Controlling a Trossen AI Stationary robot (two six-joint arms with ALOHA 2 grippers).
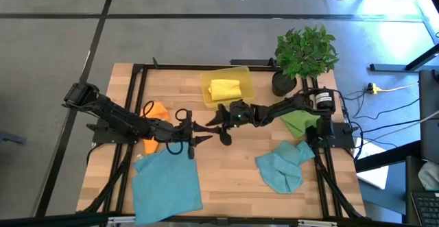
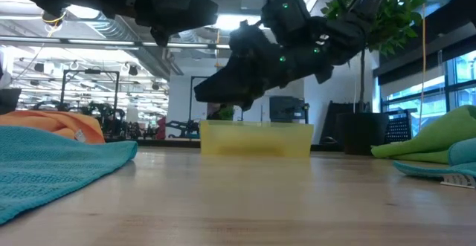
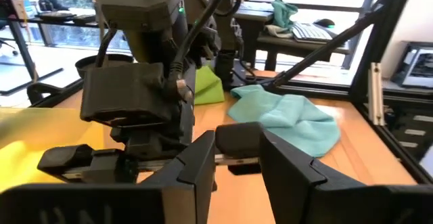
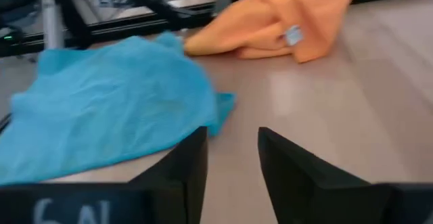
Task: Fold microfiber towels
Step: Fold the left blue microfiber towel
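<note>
A teal towel (image 1: 167, 182) lies spread flat near the table's front left, also visible in the right wrist view (image 4: 108, 102). A second teal towel (image 1: 282, 165) lies crumpled at the front right. An orange towel (image 1: 158, 110) lies bunched, partly under the left arm. A green towel (image 1: 300, 123) lies under the right arm. A folded yellow towel (image 1: 225, 88) rests in the bin. My left gripper (image 1: 201, 134) and right gripper (image 1: 219, 127) hover tip to tip above mid-table. Both are open, a narrow gap showing between the left fingers (image 3: 237, 158) and the right fingers (image 4: 232, 153), and hold nothing.
A translucent yellow bin (image 1: 243, 76) stands at the table's far middle. A potted plant (image 1: 305, 52) stands at the far right. Black frame rails (image 1: 137, 103) run along the table's sides. Bare wood (image 1: 230, 179) lies between the two teal towels.
</note>
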